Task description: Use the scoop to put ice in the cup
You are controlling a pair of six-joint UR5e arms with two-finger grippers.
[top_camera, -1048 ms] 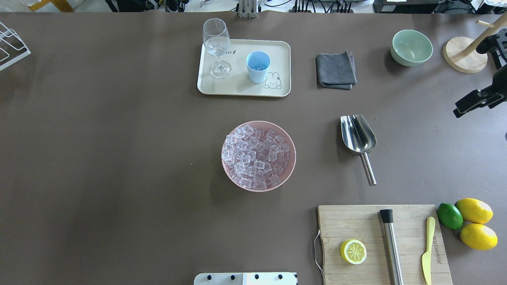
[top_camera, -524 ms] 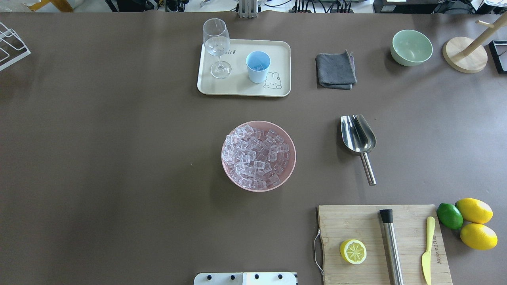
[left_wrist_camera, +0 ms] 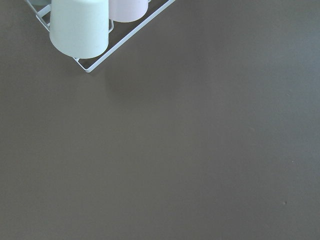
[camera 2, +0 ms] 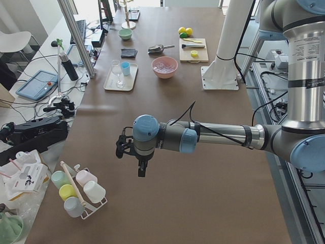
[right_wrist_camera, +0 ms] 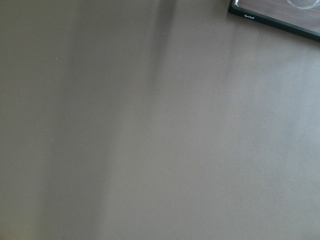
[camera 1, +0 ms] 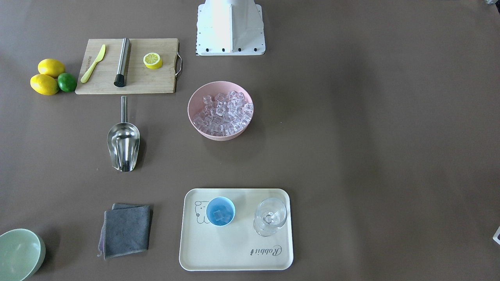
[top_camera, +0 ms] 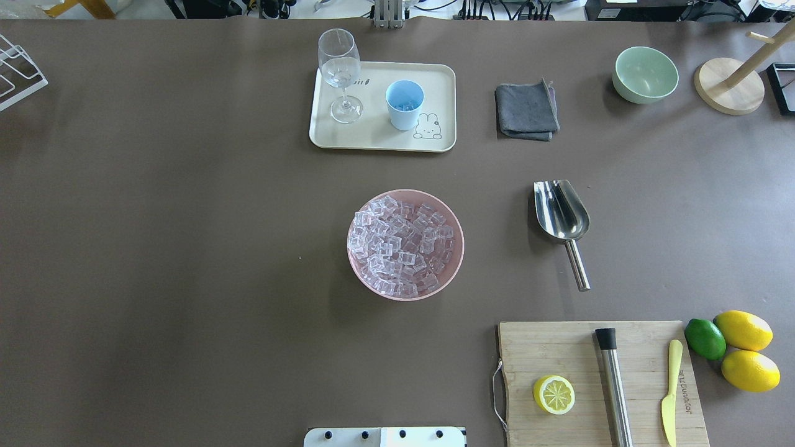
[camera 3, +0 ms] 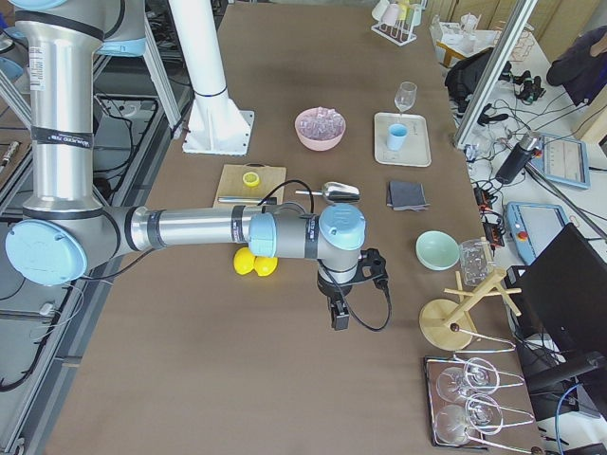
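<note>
The ice (top_camera: 402,243) fills a pink bowl (top_camera: 456,264) at the table's middle. The light-blue cup (top_camera: 404,104) stands on a cream tray (top_camera: 379,139) and holds a few cubes, seen in the front-facing view (camera 1: 220,212). The steel scoop (top_camera: 561,214) lies free on the table right of the bowl, handle toward the robot. Neither gripper shows in the overhead view. The left gripper (camera 2: 141,170) hangs over bare table far off to the robot's left. The right gripper (camera 3: 339,318) hangs far off to its right. I cannot tell whether either is open or shut.
A wine glass (top_camera: 339,74) stands on the tray beside the cup. A grey cloth (top_camera: 526,112), a green bowl (top_camera: 645,74) and a wooden stand (top_camera: 728,85) sit at the back right. A cutting board (top_camera: 599,382) with a lemon half, steel cylinder and knife lies near right.
The right gripper, at the overhead view's right edge one second ago, has moved out of that view. The scoop, bowl and cup have not moved.
</note>
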